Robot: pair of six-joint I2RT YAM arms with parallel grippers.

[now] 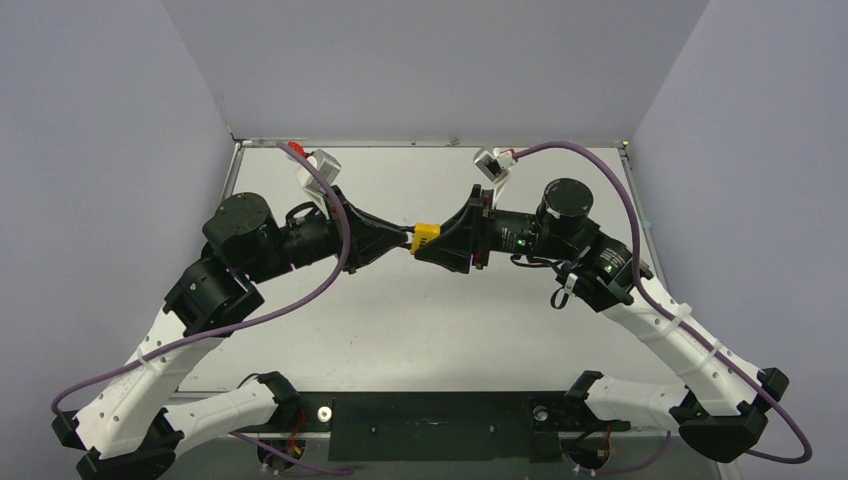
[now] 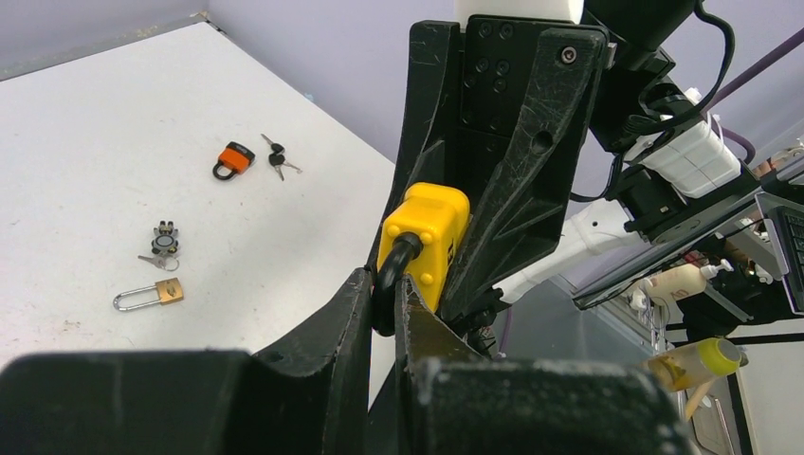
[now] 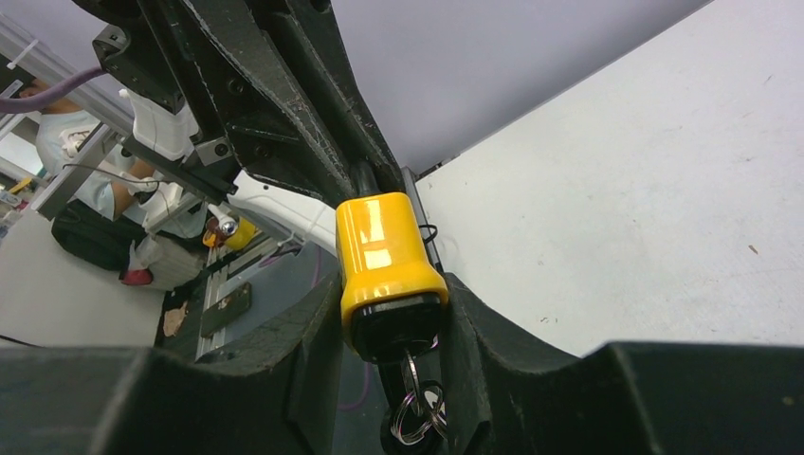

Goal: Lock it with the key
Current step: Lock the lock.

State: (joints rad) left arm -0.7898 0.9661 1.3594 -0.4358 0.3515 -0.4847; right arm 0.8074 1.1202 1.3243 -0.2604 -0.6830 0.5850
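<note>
Evidently mid-lock: above the table's (image 1: 400,330) far half, the right gripper (image 3: 393,327) clamps the yellow padlock (image 3: 384,251) and the left gripper (image 2: 384,296) pinches its shackle (image 2: 394,261), key (image 3: 410,372) inserted. Whether the shackle is seated looks hidden; next, push it home and turn the key.

Shackle (image 2: 398,254) mostly hidden in left hand (image 2: 387,284); key ring (image 3: 417,417) partly hidden by right hand (image 3: 393,289)
</note>
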